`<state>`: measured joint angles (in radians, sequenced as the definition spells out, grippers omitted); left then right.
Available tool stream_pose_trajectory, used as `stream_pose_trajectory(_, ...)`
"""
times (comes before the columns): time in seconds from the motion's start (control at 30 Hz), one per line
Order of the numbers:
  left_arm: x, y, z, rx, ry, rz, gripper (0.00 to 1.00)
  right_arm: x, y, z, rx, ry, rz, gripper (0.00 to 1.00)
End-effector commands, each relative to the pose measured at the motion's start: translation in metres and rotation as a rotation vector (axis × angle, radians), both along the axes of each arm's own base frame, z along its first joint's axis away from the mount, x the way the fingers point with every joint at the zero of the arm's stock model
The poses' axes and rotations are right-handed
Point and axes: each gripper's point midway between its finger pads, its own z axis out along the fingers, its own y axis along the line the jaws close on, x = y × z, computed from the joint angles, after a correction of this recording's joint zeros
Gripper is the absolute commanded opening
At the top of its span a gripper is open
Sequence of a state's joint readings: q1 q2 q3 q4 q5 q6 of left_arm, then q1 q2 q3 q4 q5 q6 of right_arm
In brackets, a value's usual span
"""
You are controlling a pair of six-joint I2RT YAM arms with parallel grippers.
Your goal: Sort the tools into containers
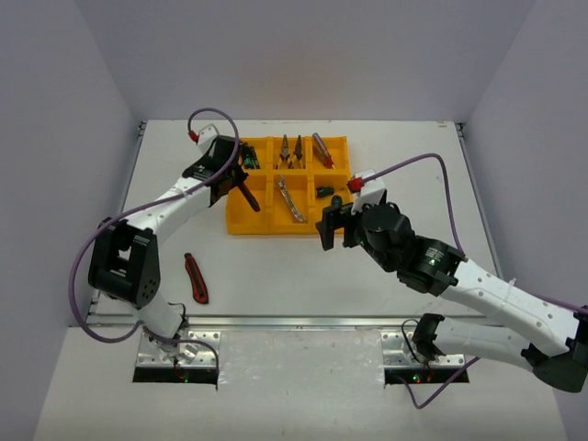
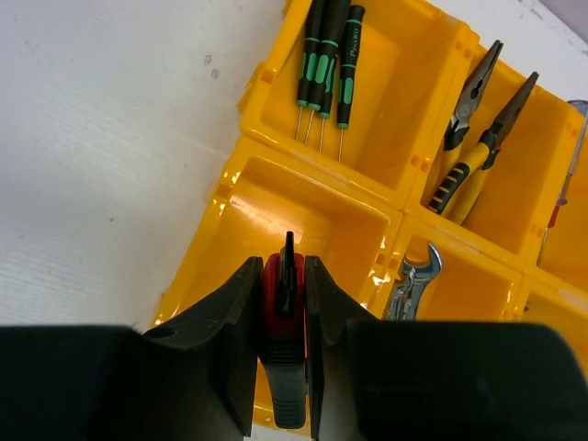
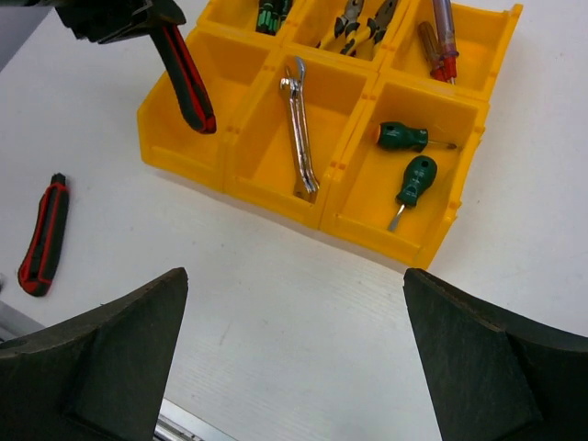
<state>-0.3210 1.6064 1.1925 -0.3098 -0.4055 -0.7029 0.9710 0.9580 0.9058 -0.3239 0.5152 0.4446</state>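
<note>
left tool (image 2: 283,264) pinching red-black utility knife (image 2: 276,308) above near-left compartment (image 2: 303,216) of yellow tray (image 1: 266,226) by surface's far edge | right tool (image 1: 333,222) spread, empty | risk: knife hangs tilted, may catch compartment wall, tip out on release

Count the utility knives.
2. One knife is in the left gripper over the tray; the other knife lies on the table, left of the tray.
</note>
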Motion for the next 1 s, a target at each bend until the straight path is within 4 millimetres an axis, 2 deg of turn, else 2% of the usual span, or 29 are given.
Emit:
stream_pose_trajectory(0.0,0.027,-0.009,0.021,-0.018,-0.075,-0.018,0.20,0.000,-0.008,-0.008,-0.027,-0.004,-0.022,0.99)
stream_pose_trajectory(0.1,0.029,-0.014,0.011,-0.020,-0.046,-0.040,0.53,0.001,-0.009,-0.010,-0.042,-0.006,-0.023,0.99)
stream_pose_trajectory(0.2,0.023,-0.010,0.021,-0.013,-0.031,-0.024,0.83,0.001,-0.010,-0.012,-0.052,-0.004,-0.021,0.99)
stream_pose_trajectory(0.3,0.009,0.004,0.050,0.022,-0.069,0.027,0.91,0.002,-0.011,-0.015,-0.060,0.000,-0.026,0.99)
stream_pose_trajectory(0.37,-0.012,0.021,0.075,0.072,-0.096,0.089,1.00,0.002,-0.011,-0.020,-0.070,0.008,-0.027,0.99)
stream_pose_trajectory(0.43,-0.041,0.033,0.080,0.056,-0.068,0.156,1.00,0.002,-0.010,-0.025,-0.077,0.018,-0.026,0.99)
stream_pose_trajectory(0.47,-0.053,0.039,0.074,0.054,-0.045,0.188,1.00,0.002,-0.010,-0.025,-0.079,0.019,-0.025,0.99)
stream_pose_trajectory(0.5,-0.069,0.049,0.059,0.071,0.004,0.227,1.00,0.001,-0.009,-0.027,-0.082,0.025,-0.025,0.99)
stream_pose_trajectory(0.57,-0.108,0.067,0.036,0.077,0.120,0.342,1.00,0.002,-0.011,-0.035,-0.103,0.037,-0.031,0.99)
stream_pose_trajectory(0.67,-0.149,0.079,0.005,0.095,0.277,0.434,1.00,0.002,-0.010,-0.044,-0.115,0.056,-0.026,0.99)
stream_pose_trajectory(0.8,-0.180,0.074,-0.039,0.076,0.425,0.387,1.00,0.000,-0.004,-0.056,-0.124,0.096,0.012,0.99)
stream_pose_trajectory(0.9,-0.206,0.078,-0.076,0.049,0.526,0.377,1.00,-0.004,0.001,-0.061,-0.124,0.117,0.049,0.99)
stream_pose_trajectory(0.97,-0.214,0.085,-0.086,0.021,0.550,0.397,1.00,-0.005,0.002,-0.063,-0.122,0.122,0.061,0.99)
